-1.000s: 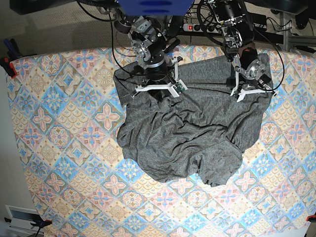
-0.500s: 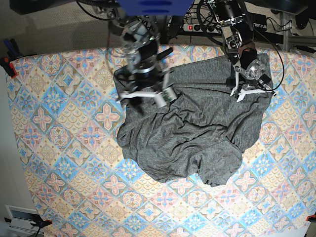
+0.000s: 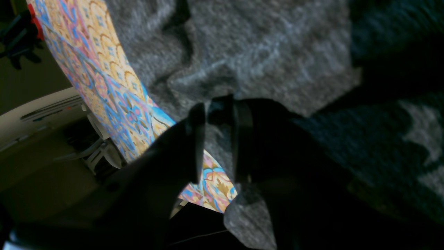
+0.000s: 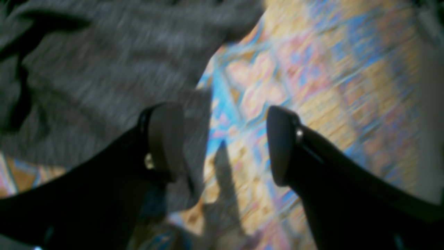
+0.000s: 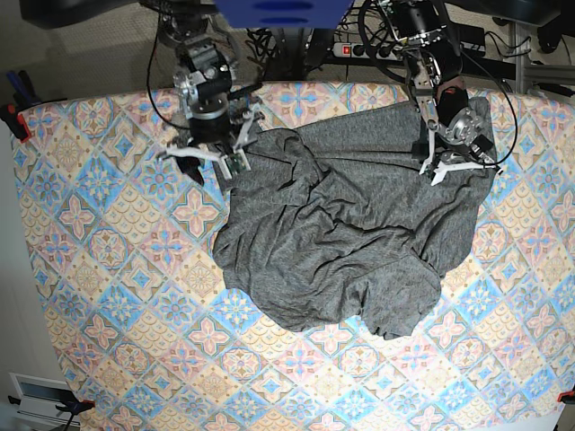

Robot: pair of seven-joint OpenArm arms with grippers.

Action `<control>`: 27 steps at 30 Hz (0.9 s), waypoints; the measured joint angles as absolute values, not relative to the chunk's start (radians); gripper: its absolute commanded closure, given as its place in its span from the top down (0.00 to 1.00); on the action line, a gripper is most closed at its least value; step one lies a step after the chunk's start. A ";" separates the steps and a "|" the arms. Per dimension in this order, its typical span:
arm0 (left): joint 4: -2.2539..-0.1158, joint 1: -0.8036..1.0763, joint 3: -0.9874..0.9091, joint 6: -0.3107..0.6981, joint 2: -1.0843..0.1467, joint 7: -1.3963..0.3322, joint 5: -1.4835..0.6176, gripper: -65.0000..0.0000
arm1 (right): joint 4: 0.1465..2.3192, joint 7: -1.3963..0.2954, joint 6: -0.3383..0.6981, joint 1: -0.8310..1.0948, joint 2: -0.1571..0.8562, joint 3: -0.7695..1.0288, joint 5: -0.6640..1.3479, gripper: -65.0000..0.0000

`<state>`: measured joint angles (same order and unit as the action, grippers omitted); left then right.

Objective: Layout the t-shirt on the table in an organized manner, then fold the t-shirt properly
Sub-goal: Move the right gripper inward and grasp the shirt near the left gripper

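Your t-shirt [image 5: 346,233] lies bunched across the middle and right of the table [image 5: 108,269], far hem near the far edge, a heap of folds in the centre, nothing like flat yet. It is on the table but not laid out.

Risks from here, as I judge them:
- The left gripper [image 5: 454,160] pins cloth at the far right corner. Pull the left side hard and the fabric may slip from that pinch, or the whole shirt may slide off the far right edge, which sits close under that gripper in the left wrist view.
- The right gripper [image 5: 208,154] hangs at the shirt's far left edge with one finger over cloth and the other over bare table. Close there and you may catch only a thin lip, or a double layer, and drag a fold along rather than spread it.
- The centre bunching hides sleeves and collar; I can't tell which edge is which. Grab the wrong edge and you twist it further.

End effectors:
- Left gripper [image 3: 216,139]: jaws nearly together, narrow gap, grey knit gathered around and under the fingertips. Reads as a pinch on the t-shirt [image 3: 260,55], though shadow is heavy.
- Right gripper [image 4: 222,142]: jaws spread wide, the t-shirt's edge and patterned table showing between them; the left finger [image 4: 164,139] overlaps the t-shirt's [image 4: 104,76] edge. Contact uncertain; the picture is blurred. Holding nothing.
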<state>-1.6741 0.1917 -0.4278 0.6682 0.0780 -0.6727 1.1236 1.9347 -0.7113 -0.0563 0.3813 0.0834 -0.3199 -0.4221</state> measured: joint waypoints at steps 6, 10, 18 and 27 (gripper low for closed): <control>-1.674 0.192 -0.428 0.668 0.078 -0.673 1.124 0.21 | 1.883 -0.642 -0.061 0.407 0.084 -0.247 -0.399 0.55; -1.674 0.192 -0.428 0.668 0.078 -0.673 1.124 0.21 | 1.874 -0.632 -0.059 0.443 0.099 -0.249 -0.392 0.55; -1.674 0.192 -0.428 0.668 0.078 -0.673 1.124 0.21 | 1.874 -0.607 -0.060 0.471 0.106 -0.251 -0.388 0.55; -1.674 0.192 -0.428 0.668 0.078 -0.673 1.123 0.21 | 1.824 -0.575 -0.064 0.471 0.106 -0.257 -0.392 0.54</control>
